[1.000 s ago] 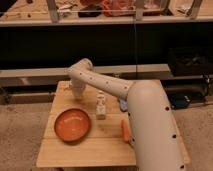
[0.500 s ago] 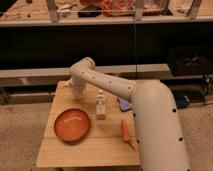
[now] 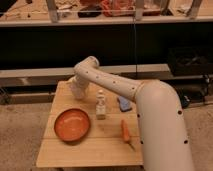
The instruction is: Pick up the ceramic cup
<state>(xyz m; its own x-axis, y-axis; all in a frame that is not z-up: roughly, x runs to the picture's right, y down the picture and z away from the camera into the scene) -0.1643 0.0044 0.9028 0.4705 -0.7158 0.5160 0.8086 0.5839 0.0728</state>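
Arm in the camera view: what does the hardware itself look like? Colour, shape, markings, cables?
Arm: off-white, smooth rounded tubular shell, thick near the camera, tapering to a bulbous elbow joint. Small dark dots run along the links. No cables visible. Gripper, at the wooden table's far left, is the same pale colour.

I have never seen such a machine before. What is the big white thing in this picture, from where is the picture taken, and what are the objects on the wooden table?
The big white shape is a robot arm. There is one camera; it looks down along the arm, but its mounting is not known. The arm bends at a joint and reaches down to the far left of the wooden table. Its gripper hangs there, where the ceramic cup should be; the cup cannot be made out. Whether anything is held is not visible. On the table lie an orange bowl, a small white bottle standing upright, a blue object beside the arm, and an orange carrot-like item.
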